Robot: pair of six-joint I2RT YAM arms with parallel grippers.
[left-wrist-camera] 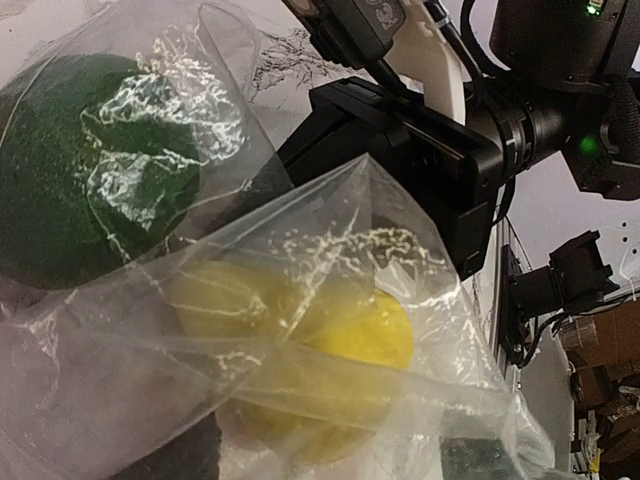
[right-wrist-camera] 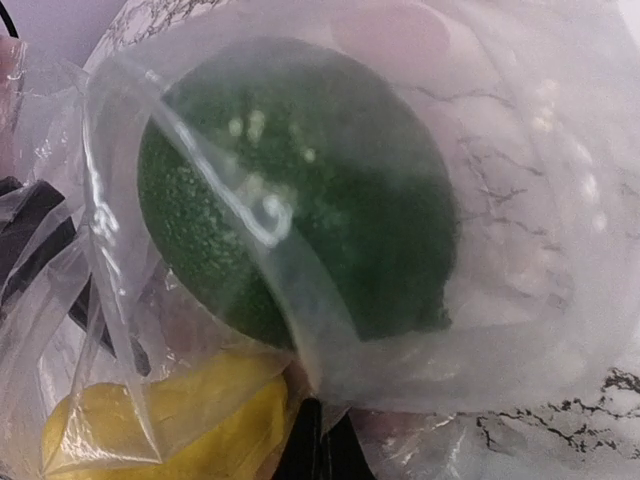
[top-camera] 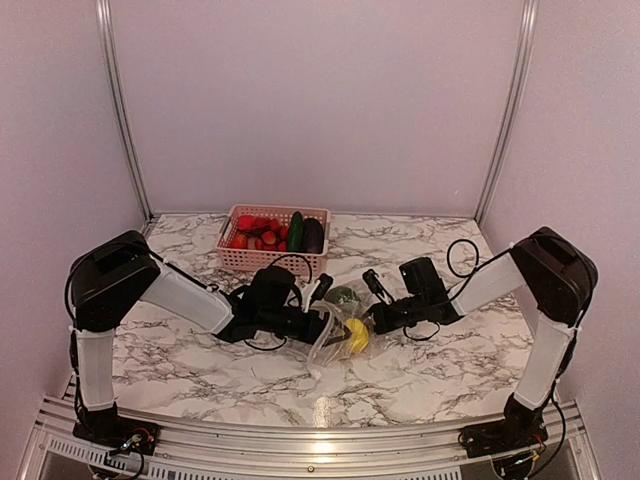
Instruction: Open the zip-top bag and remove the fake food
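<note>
The clear zip-top bag (top-camera: 335, 335) lies between my two grippers at the table's middle. It holds a yellow lemon (top-camera: 357, 336) and a dark green pebbly round fruit (top-camera: 345, 296). My right gripper (top-camera: 383, 318) is shut on the bag's film; in the right wrist view its fingertips (right-wrist-camera: 322, 440) meet under the green fruit (right-wrist-camera: 300, 190), with the lemon (right-wrist-camera: 170, 420) at lower left. My left gripper (top-camera: 322, 325) is at the bag's left edge. In the left wrist view its fingers (left-wrist-camera: 175, 460) stand apart, with bag film (left-wrist-camera: 330, 240) and the lemon (left-wrist-camera: 350, 330) between them.
A pink slotted basket (top-camera: 240, 262) stands behind the bag with red pieces (top-camera: 255, 232), a green cucumber (top-camera: 296, 228) and a purple eggplant (top-camera: 314, 236). The right arm's black wrist (left-wrist-camera: 430, 140) is close in front of the left camera. Walls enclose the marble table (top-camera: 180, 360).
</note>
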